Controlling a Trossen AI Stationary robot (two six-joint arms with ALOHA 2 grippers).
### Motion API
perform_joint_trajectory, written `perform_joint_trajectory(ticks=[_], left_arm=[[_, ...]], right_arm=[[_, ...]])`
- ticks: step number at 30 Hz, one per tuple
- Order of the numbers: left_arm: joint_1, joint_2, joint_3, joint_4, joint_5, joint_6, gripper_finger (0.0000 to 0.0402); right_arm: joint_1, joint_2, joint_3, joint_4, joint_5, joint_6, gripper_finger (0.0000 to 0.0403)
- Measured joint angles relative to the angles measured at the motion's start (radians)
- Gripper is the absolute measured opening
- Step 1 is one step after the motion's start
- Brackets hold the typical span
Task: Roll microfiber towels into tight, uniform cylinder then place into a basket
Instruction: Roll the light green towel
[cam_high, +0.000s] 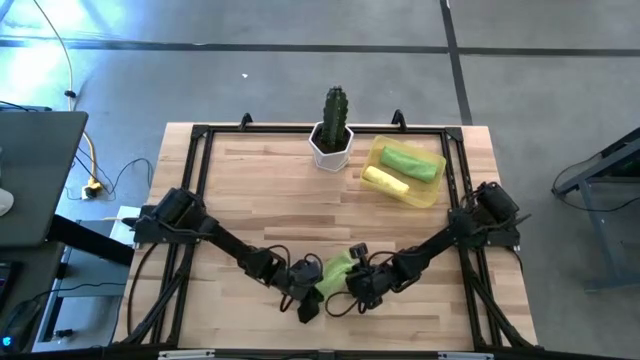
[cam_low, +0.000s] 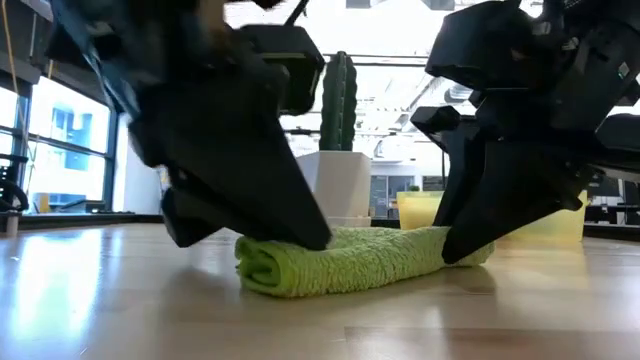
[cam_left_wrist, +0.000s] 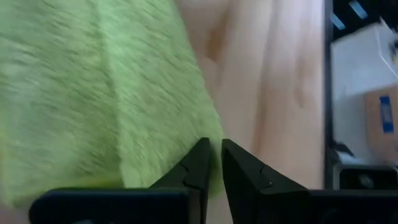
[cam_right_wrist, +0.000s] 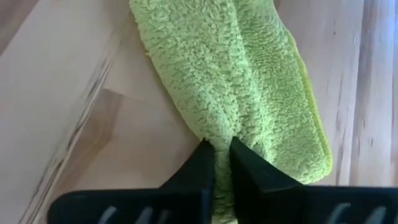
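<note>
Wrist views show both jaws pinching the rolled green towel (cam_low: 350, 262) ends, which the arms hide from above.

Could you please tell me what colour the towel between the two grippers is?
Lime green; the towel shows best in the right wrist view.

Overhead, table-level and two close wrist views, all sharing the green towel (cam_low: 345, 262).

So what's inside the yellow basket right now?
The basket holds two rolled towels side by side: a lime-green roll and a yellow roll. Whatever lies beneath them on the basket floor is covered.
</note>
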Motion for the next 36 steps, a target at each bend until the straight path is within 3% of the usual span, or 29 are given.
perform_joint_trajectory(ticks=[6, 13, 18, 22, 29, 33, 36], left_arm=[[-0.016, -0.036, 0.0, -0.063, 0.062, 0.018, 0.0032], [-0.055, -0.046, 0.001, -0.094, 0.033, 0.079, 0.0032], [-0.085, -0.047, 0.001, -0.091, -0.055, 0.17, 0.0032], [-0.105, -0.049, 0.003, -0.087, -0.142, 0.247, 0.0032], [-0.14, -0.049, 0.003, -0.025, -0.275, 0.466, 0.0032], [-0.156, -0.051, 0.005, 0.027, -0.409, 0.644, 0.0032], [-0.151, -0.051, 0.005, 0.021, -0.487, 0.676, 0.0032]], right_arm=[[-0.013, -0.001, -0.001, -0.002, -0.095, 0.055, 0.0006], [-0.088, -0.003, -0.001, 0.035, -0.377, 0.21, 0.0002], [-0.168, 0.001, -0.004, 0.109, -0.679, 0.331, 0.0002], [-0.233, 0.003, -0.006, 0.118, -0.826, 0.446, 0.0001], [-0.328, 0.005, -0.007, 0.104, -0.972, 0.636, 0.0001], [-0.364, 0.005, -0.007, 0.071, -0.996, 0.663, 0.0001], [-0.382, 0.01, -0.006, 0.054, -1.013, 0.664, 0.0001]])
